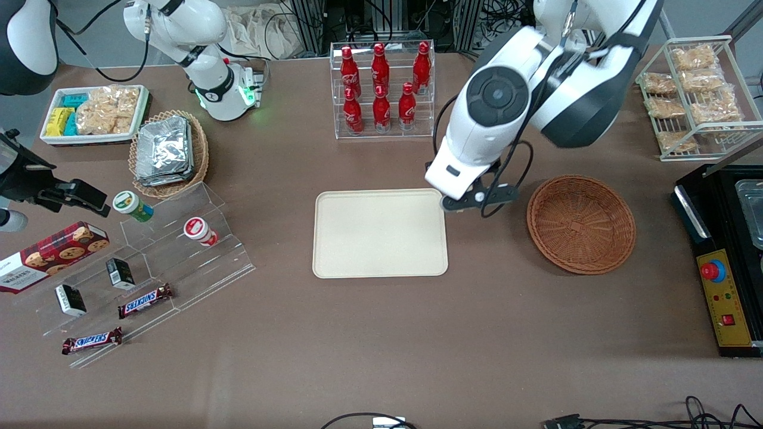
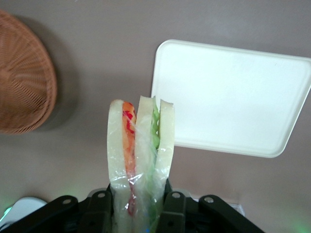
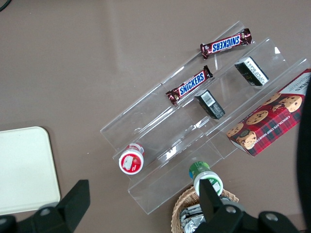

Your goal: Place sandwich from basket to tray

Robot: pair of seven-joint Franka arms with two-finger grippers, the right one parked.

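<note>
Clear crinkled wrap covered the triangular sandwich point(image 2: 141, 150), its pale bread and red-orange and green layers clamped between the black fingers point(image 2: 171, 213) of the gripper point(image 2: 138, 216), held above the brown surface point(image 1: 381, 345) between the woven reddish wicker basket point(image 1: 581, 223) and the smooth cream tray point(image 1: 380, 233). In the front view the sandwich was hidden by the arm.
</note>
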